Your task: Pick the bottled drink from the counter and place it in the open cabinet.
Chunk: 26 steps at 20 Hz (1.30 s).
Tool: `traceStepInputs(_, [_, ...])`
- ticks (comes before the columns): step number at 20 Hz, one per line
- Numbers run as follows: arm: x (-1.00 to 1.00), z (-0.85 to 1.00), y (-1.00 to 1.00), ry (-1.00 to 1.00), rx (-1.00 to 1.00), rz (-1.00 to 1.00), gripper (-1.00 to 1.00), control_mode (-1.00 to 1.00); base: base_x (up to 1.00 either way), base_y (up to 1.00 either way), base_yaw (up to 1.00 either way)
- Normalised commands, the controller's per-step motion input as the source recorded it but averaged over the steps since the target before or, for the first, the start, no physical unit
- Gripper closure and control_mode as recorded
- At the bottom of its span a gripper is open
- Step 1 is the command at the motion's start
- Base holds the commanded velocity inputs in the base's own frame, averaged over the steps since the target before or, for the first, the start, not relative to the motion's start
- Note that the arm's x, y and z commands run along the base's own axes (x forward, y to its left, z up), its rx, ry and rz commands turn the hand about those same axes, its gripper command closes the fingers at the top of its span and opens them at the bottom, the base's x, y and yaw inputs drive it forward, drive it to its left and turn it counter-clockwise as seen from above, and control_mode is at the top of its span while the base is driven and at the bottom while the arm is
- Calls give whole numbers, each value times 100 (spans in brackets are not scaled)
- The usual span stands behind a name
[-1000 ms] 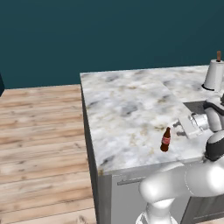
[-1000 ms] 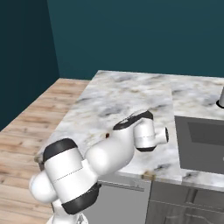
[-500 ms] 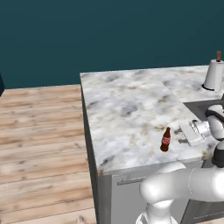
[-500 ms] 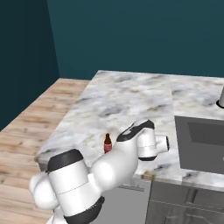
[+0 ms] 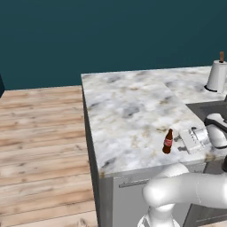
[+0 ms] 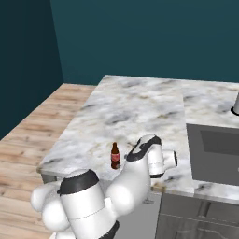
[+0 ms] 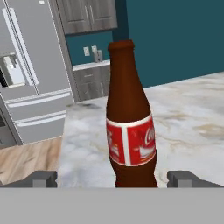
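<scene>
The bottled drink (image 5: 167, 142) (image 6: 115, 155), dark brown glass with a red label, stands upright near the front edge of the marbled counter (image 5: 128, 111) (image 6: 135, 107). My gripper (image 5: 181, 141) is level with it, just to its right, pointing at it. In the hand view the bottle (image 7: 130, 127) rises close and centred, and my gripper (image 7: 114, 178) is open, with one fingertip (image 7: 43, 178) well off to each side of the bottle's base and neither touching the glass. The open cabinet is out of view.
A white paper-towel roll (image 5: 217, 75) stands at the counter's far right, beside a dark sink (image 5: 213, 111) (image 6: 214, 149). Across the room are a steel fridge (image 7: 30, 74) and shut grey wall cabinets (image 7: 89, 15). Wooden floor (image 5: 40, 133) lies left of the counter.
The hand has come down and forward over the counter toward the bottle, ending level with it. The bottle has not moved and the jaws stay open.
</scene>
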Motion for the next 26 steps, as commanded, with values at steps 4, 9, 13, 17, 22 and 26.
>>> traceStepInputs(4, [3, -21, -1, 0, 0, 1, -100, -100, 0, 0, 0])
traceStepInputs(9, [18, -5, -27, 4, 0, 0, -100, -100, 0, 0, 0])
traceStepInputs(13, [17, -1, -28, 4, 0, 0, -100, -100, 0, 0, 0])
traceStepInputs(17, [4, -3, -5, 2, 2, 0, -100, -100, 0, 0, 0])
traceStepInputs(22, [0, -4, 0, 2, 3, 3, -100, -100, 0, 0, 0])
traceStepInputs(26, [0, 0, 10, 1, 4, 4, -100, -100, 0, 0, 0])
